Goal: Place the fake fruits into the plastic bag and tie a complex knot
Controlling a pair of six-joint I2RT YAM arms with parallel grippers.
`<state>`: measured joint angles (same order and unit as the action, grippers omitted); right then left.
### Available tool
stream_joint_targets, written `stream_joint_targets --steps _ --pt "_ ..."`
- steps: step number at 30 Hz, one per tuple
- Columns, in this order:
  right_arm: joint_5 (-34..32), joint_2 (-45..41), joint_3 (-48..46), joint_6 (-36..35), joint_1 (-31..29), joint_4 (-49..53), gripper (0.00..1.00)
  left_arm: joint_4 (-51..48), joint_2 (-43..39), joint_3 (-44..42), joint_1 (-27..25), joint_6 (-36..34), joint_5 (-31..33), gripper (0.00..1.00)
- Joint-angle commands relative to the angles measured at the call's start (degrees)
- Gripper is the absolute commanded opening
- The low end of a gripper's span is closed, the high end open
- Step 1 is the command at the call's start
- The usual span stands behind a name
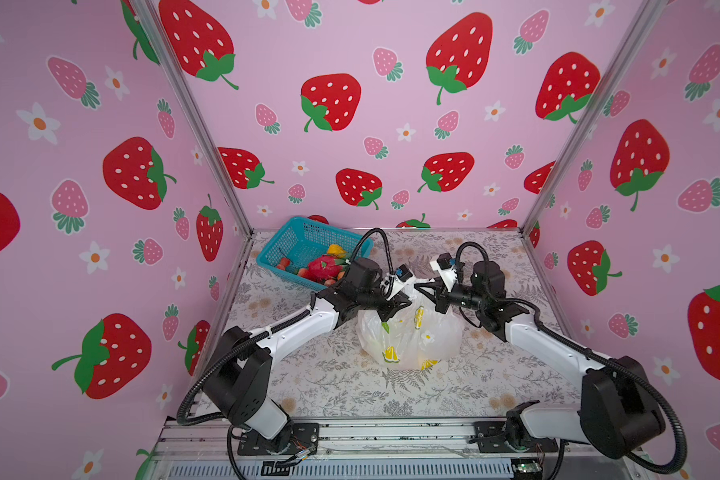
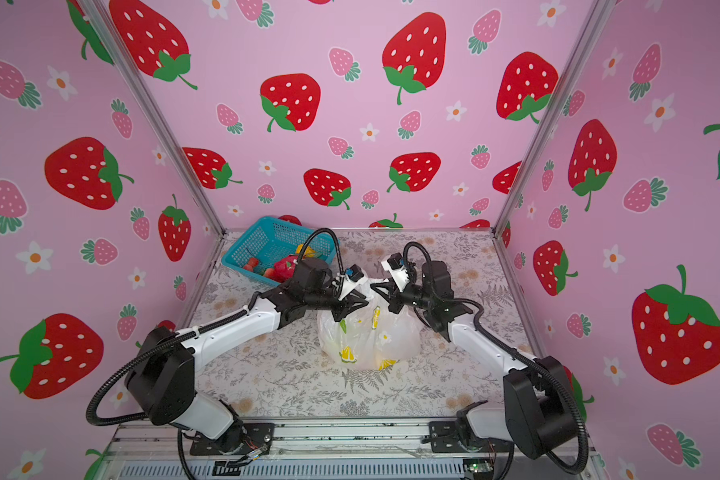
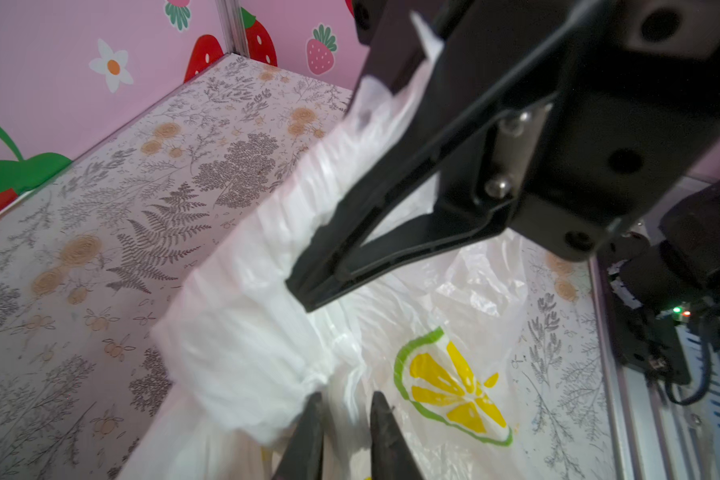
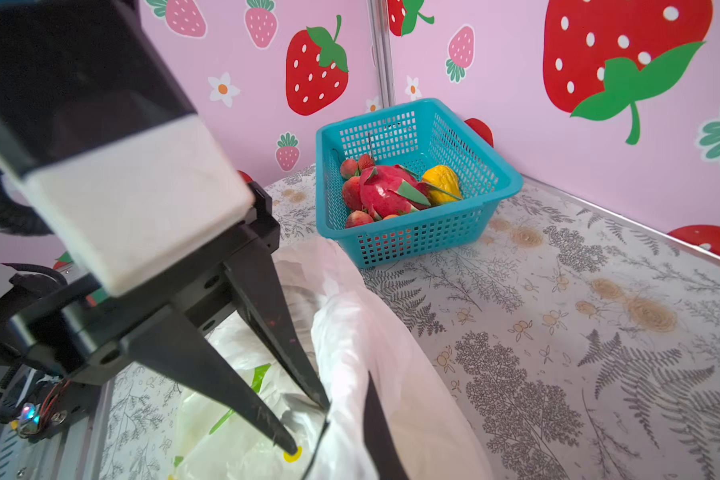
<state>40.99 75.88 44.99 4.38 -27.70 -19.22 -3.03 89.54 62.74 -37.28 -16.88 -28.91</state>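
**Inspector:** Where the two arms met over the middle of the surface [image 1: 333,386], what was the position of the plastic bag [image 1: 408,340]?

**Assistant:** It sat upright on the surface, just in front of both grippers and nearer the camera than the teal basket [image 1: 304,239]. Its top was gathered upward between the arms.

**Inspector:** State of the right gripper [image 3: 304,293]?

**Assistant:** Its fingers were pressed together at the tips, clamped on a gathered white handle strip [image 3: 267,232] of the bag. The strip ran taut and pleated from that grip down to the bag's neck.

**Inspector:** And the left gripper [image 4: 308,428]?

**Assistant:** Its fingers stood narrowly apart. Bag film lay between them at the neck, but they were not pinching it.

**Inspector:** The fake fruits?

**Assistant:** Several remained in the basket, which stood at the back left corner, close to the bag: a pink dragon fruit [image 4: 385,191], a yellow ridged fruit [image 4: 441,180] touching it, and small red fruits [image 4: 352,193] around them. The yellow shapes on the bag wall in both top views were printed lemon slices. I could not tell which fruits, if any, were inside.

**Inspector:** Anything loose on the surface?

**Assistant:** Only the bag and the basket rested there.
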Motion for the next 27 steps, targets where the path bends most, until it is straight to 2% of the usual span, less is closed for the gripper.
stream_joint_targets --steps 1,2,5,9,11,14,18,22,27 --pt "1.28 -2.41 -0.49 -1.53 -0.33 -3.85 0.00 -6.32 -4.02 1.97 -0.18 -4.28 -1.49 0.39" --pt "1.15 -2.79 -0.62 -2.09 -0.41 -4.06 0.00 -8.17 -5.20 2.01 -0.07 -5.63 -3.36 0.45" --pt "0.89 -3.49 -0.89 -3.85 -0.85 -4.16 0.00 -11.75 -9.31 1.79 0.33 -8.28 -7.91 0.53" --pt "2.01 -4.36 -1.03 -5.50 -1.43 -4.51 0.00 -8.81 -15.18 -0.41 2.64 -7.44 -12.49 0.61" --pt "2.70 -4.90 -1.09 -6.19 -1.89 -4.59 0.00 -5.98 -16.82 -1.19 4.14 -6.11 -12.23 0.66" --pt "3.91 -5.66 -1.19 -6.82 -2.47 -4.68 0.00 -6.62 -16.13 0.74 5.36 -6.45 -7.89 0.70" --pt "4.69 -6.53 -1.57 -6.93 -3.19 -5.21 0.00 -15.38 -10.08 8.31 5.56 -10.95 -5.96 0.72" --pt "4.57 -7.04 -1.83 -7.11 -3.53 -5.12 0.00 -21.52 -4.10 14.49 5.54 -12.91 -7.76 0.73" --pt "4.02 -7.04 -2.00 -7.19 -3.67 -4.73 0.00 -20.78 -1.43 16.39 5.51 -12.30 -9.70 0.61"
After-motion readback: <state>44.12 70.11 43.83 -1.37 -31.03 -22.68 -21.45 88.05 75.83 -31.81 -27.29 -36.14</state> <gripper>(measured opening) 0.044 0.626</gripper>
